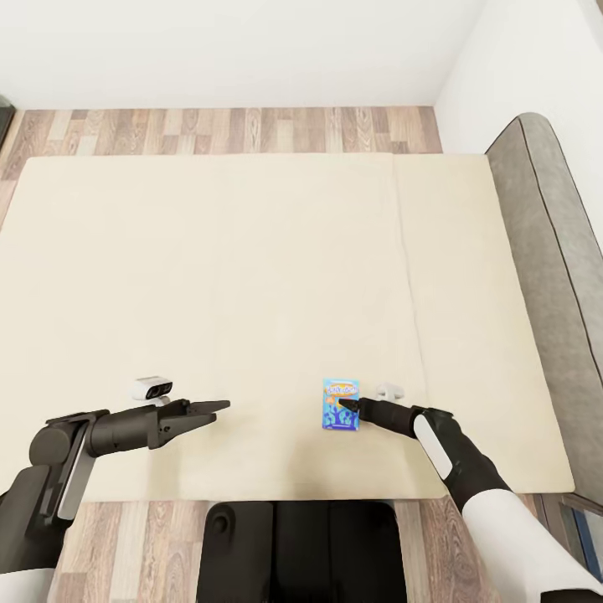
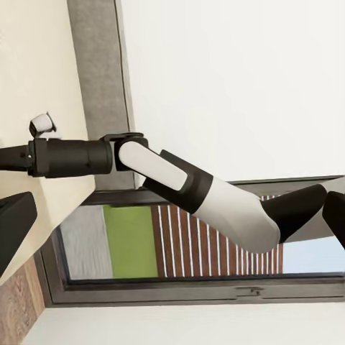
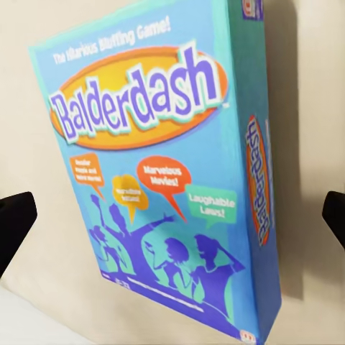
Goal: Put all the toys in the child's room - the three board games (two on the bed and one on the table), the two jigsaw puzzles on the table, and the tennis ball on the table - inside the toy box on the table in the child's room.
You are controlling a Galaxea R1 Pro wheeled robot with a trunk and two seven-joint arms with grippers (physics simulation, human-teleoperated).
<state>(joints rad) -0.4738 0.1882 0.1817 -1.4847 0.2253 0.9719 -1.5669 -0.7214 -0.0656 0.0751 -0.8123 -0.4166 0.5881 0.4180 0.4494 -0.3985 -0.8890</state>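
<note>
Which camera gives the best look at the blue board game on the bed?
The right wrist view: the blue board game appears large, its Balderdash lettering readable. In the head view it is small, lying on the bed at the right gripper.

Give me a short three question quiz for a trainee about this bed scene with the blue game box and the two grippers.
1. True or false: the small blue Balderdash game box lies flat on the wide cream mattress.
2. Which gripper is at the box: A) left gripper B) right gripper?
3. Fill in: the grey padded headboard stands on the robot's ___ side.

Key: 1 true; 2 B; 3 right.
</note>
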